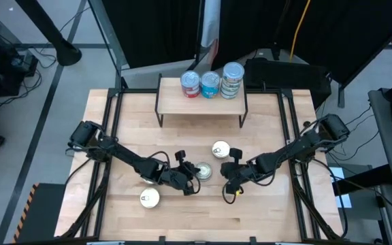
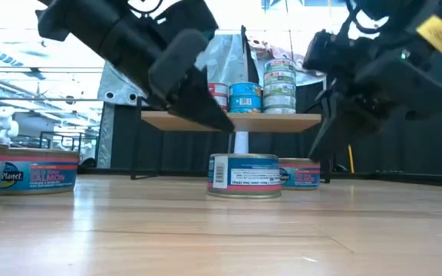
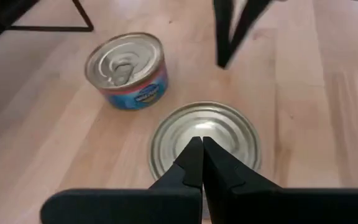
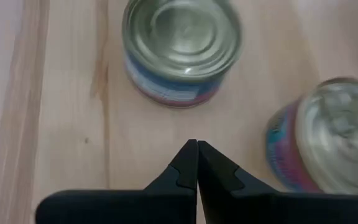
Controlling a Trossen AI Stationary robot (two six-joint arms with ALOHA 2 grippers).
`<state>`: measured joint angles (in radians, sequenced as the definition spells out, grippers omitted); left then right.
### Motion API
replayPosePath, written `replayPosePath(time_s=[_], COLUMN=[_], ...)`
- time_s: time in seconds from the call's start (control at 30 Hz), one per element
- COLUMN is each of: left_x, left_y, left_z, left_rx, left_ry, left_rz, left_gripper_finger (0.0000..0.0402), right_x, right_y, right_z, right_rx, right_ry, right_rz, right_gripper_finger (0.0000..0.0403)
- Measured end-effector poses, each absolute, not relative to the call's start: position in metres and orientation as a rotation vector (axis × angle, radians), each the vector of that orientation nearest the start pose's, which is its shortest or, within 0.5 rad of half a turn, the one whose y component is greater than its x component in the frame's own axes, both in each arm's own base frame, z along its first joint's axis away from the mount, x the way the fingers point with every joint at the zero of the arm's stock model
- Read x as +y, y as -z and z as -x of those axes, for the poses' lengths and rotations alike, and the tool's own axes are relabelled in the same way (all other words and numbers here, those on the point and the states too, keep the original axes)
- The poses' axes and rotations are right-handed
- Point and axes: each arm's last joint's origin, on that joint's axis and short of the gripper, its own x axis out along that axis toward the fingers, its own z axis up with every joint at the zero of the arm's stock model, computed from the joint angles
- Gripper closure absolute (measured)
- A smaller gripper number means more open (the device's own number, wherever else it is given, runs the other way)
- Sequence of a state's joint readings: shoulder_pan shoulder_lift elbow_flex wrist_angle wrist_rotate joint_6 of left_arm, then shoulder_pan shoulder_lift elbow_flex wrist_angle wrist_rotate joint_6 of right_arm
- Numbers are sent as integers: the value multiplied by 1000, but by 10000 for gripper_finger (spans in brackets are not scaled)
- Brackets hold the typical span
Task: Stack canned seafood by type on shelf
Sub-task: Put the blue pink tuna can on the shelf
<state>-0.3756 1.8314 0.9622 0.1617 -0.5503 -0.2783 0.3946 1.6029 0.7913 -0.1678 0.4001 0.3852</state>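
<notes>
Jaws pressed together on both grippers, left gripper [image 1: 194,178] over the middle tin [image 1: 203,171]; we part them fully before descending, then grip its sides squarely.

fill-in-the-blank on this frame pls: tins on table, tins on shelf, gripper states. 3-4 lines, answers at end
1. The number of tins lying on the table, off the shelf, is ____.
2. The shelf carries ____ stacks of tins.
3. The left gripper and the right gripper both have their fingers ____.
4. The middle tin sits ____ the two grippers.

Missing words: four; three; shut; between
</notes>
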Motion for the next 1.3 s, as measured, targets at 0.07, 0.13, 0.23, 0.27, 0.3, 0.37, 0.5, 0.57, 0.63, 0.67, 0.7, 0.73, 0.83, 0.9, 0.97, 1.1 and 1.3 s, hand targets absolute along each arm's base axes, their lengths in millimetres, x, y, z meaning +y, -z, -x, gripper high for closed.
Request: replayPosePath(time_s=[0.07, 0.13, 0.23, 0.27, 0.3, 0.37, 0.5, 0.57, 0.63, 0.67, 0.7, 0.73, 0.83, 0.9, 0.97, 1.1, 1.3], left_x=[-119, -120, -121, -120, -120, -120, -118, -118, -117, -117, -117, -117, -117, -117, -117, -116, -116], left_y=[-148, -146, -147, -147, -146, -145, -140, -138, -137, -137, -137, -137, -137, -137, -137, -136, -136], left_z=[-341, -339, -338, -338, -338, -337, -332, -331, -330, -330, -330, -330, -329, -329, -328, -328, -328], left_rx=[624, 638, 635, 642, 649, 659, 711, 717, 719, 720, 721, 722, 731, 738, 740, 744, 748], left_ry=[-257, -258, -266, -271, -273, -278, -292, -278, -280, -283, -284, -282, -283, -283, -283, -284, -285], left_rz=[-56, -52, -28, -27, -29, -26, -13, -5, 4, 12, 16, 17, 16, 13, 12, 11, 10], left_gripper_finger=[401, 401, 401, 401, 401, 401, 401, 401, 401, 401, 401, 401, 401, 401, 401, 401, 401], right_x=[104, 105, 104, 103, 101, 98, 94, 93, 93, 93, 93, 93, 94, 95, 96, 97, 100], right_y=[-144, -135, -122, -119, -117, -114, -115, -116, -117, -117, -117, -117, -120, -123, -126, -133, -146], right_z=[-279, -283, -290, -292, -294, -298, -302, -303, -305, -305, -305, -306, -309, -311, -313, -318, -325], right_rx=[886, 893, 896, 894, 892, 875, 844, 837, 825, 821, 820, 819, 815, 812, 817, 843, 886], right_ry=[164, 159, 154, 161, 167, 177, 179, 177, 171, 169, 168, 167, 156, 150, 145, 141, 135], right_rz=[12, 14, 3, 0, -3, -13, -14, -7, -5, -3, -3, -1, 14, 21, 34, 59, 106], right_gripper_finger=[403, 403, 403, 403, 403, 403, 403, 403, 403, 403, 403, 403, 403, 403, 402, 402, 402])
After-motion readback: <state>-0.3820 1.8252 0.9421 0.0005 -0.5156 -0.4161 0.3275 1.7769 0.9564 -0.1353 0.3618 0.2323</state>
